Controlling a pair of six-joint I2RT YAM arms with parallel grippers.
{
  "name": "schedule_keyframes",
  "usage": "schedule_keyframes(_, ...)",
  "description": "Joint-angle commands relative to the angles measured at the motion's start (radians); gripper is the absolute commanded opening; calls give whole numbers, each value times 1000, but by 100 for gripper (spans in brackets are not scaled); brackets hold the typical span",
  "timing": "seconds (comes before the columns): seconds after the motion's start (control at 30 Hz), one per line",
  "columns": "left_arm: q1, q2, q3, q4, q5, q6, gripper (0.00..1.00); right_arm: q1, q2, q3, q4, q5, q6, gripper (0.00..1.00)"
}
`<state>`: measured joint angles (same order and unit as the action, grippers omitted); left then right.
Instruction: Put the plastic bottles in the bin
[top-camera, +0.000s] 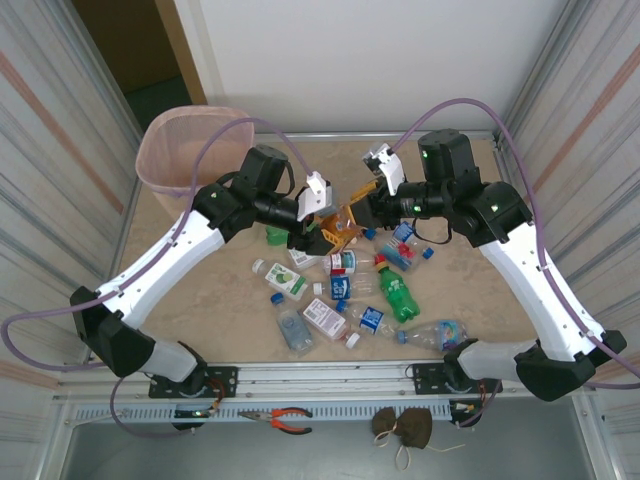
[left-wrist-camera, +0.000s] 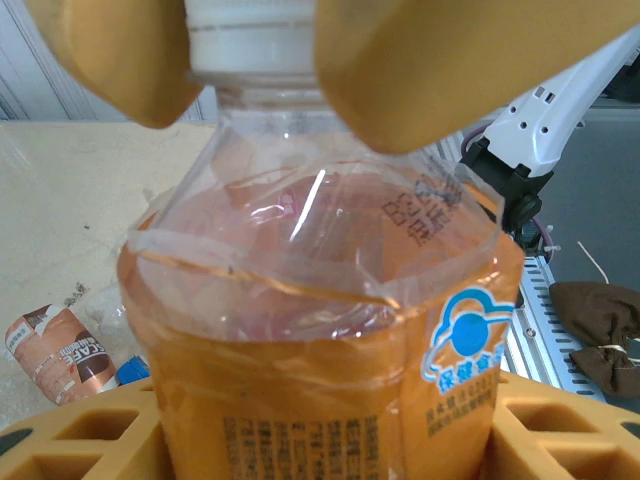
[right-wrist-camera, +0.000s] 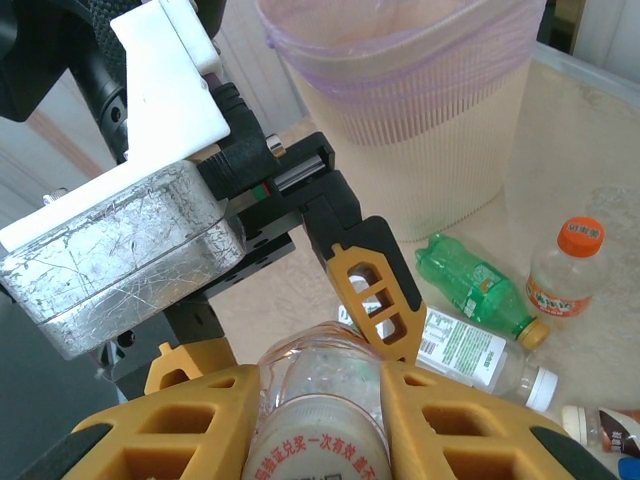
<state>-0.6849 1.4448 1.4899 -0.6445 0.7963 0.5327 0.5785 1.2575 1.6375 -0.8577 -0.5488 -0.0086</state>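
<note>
Worktop: beige, walled on three sides; carries the whole lot.

Bin: far left corner, upright, pink liner folded over rim. Contents not readable from above; nothing seen inside. Also seen in the right wrist view.

Right tool: centre of worktop, raised, clamped tight at the neck end of the orange-labelled bottle. Same grip seen from its own camera.

Left tool: meets it from the bin side, jaws either side of the same bottle's body. Cannot tell whether pressing or just short of contact. Judged a handover in mid-air.

Plastic bottles: a dozen or more loose, lying flat, spread from centre to near edge, several touching.
- green bottle, right of centre
- clear bottle, near edge, right
- second green bottle, on its side near the foot of the bin
- orange-capped bottle, just beside it

Progress, judged: early. One bottle lifted, none confirmed binned, nearly all of the pile left.

In the way, judged: tall bin rim to be cleared; left arm and its cable across the route; crowded pile, later picks likely to nudge neighbours.

Off the worktop, on the near rail: pliers, red-handled; brown pouch. Neither part of the job.
</note>
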Motion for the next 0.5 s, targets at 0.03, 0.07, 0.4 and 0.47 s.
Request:
schedule_keyframes(0.03,-9,-11,-13,-30,18,24,56,4,-27,30,26,14,16,24)
schedule_keyframes(0.07,-8,-14,-14,-30,16,24,55,5,-27,28,31,19,23,25)
schedule_keyframes(0.4,43,-35,35,-33,-27,-49,54,-14,-88,35,39,266,102,78)
schedule_keyframes(0.47,72,-44,55,-39,-52,-77,54,-45,-111,26,40,307,124,79)
